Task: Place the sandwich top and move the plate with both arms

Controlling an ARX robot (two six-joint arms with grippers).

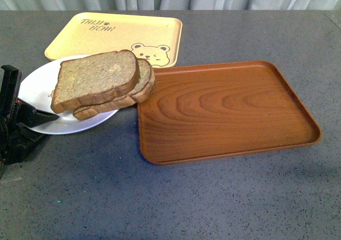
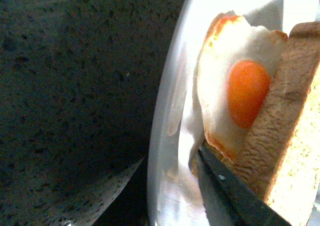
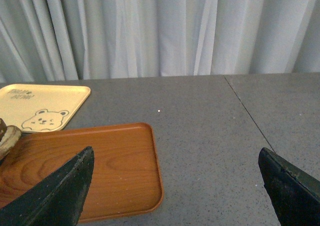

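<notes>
Presently the right gripper [image 3: 175, 153] gapes wide and empty, while the left gripper [image 1: 31, 115], closure indeterminable, sits at the plate [image 1: 36, 85] at frame left, which bears the sandwich top [image 1: 96, 79], on a grey table [image 1: 213, 203] before pale curtains [image 3: 150, 30].

sandwich top [image 1: 96, 79]: brown, tilted atop lower slice [image 1: 143, 84] | plate [image 1: 36, 88]: white, underneath
</notes>
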